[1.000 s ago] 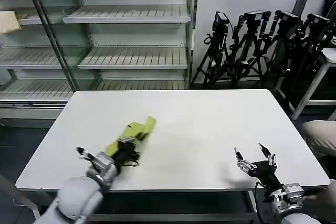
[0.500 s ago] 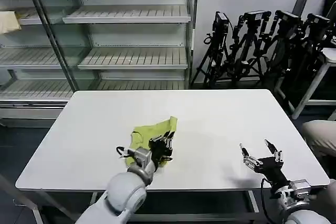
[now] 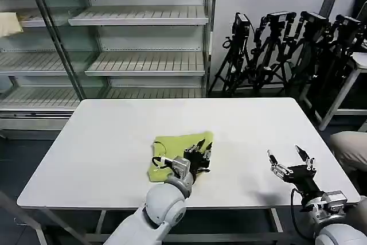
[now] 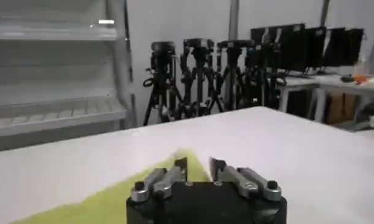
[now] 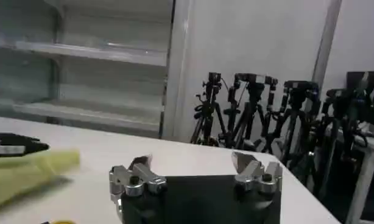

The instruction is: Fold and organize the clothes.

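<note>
Head view: left claw hovers open over the soft, folded lime T-shirt; right claw spread wide.

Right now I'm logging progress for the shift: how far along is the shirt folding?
Late stage. Done: the lime T-shirt is folded into a flat, rough rectangle on the white table. In hand: the left tool is over the shirt's right edge. Left: squaring the fold and placing it. The right tool hovers open over the table's right side.
</note>
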Controlling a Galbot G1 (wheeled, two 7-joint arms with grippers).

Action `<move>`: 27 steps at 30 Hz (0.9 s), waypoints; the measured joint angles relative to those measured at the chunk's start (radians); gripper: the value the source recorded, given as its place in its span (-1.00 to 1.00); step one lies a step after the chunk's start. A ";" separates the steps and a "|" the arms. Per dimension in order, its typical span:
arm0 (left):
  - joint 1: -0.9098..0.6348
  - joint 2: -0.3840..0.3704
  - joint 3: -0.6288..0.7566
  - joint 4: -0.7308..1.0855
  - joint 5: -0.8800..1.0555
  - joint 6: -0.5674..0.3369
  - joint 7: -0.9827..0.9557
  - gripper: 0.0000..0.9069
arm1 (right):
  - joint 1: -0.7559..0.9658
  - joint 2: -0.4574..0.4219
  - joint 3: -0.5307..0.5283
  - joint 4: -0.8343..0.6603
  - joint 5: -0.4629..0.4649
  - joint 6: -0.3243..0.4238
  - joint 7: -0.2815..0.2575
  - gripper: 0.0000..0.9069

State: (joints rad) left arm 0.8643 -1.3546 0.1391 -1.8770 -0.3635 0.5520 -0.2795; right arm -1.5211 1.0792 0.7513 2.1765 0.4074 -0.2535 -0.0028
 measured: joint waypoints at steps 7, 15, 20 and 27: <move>-0.055 -0.025 -0.023 0.010 -0.017 -0.035 0.015 1.00 | 0.013 -0.005 -0.011 -0.011 -0.032 0.010 0.000 1.00; -0.043 0.090 -0.228 0.021 0.099 -0.188 0.186 1.00 | 0.066 0.014 -0.057 -0.044 -0.099 0.031 0.017 1.00; 0.042 0.155 -0.401 0.052 0.190 -0.335 0.306 1.00 | 0.122 0.041 -0.122 -0.077 -0.148 0.034 0.032 1.00; 0.175 0.175 -0.557 0.044 0.250 -0.486 0.400 1.00 | 0.184 0.075 -0.202 -0.109 -0.197 0.041 0.053 1.00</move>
State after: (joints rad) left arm 1.0396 -1.1799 -0.4182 -1.8326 -0.1136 0.0663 0.1202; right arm -1.3366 1.1537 0.5495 2.0676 0.2103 -0.2123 0.0507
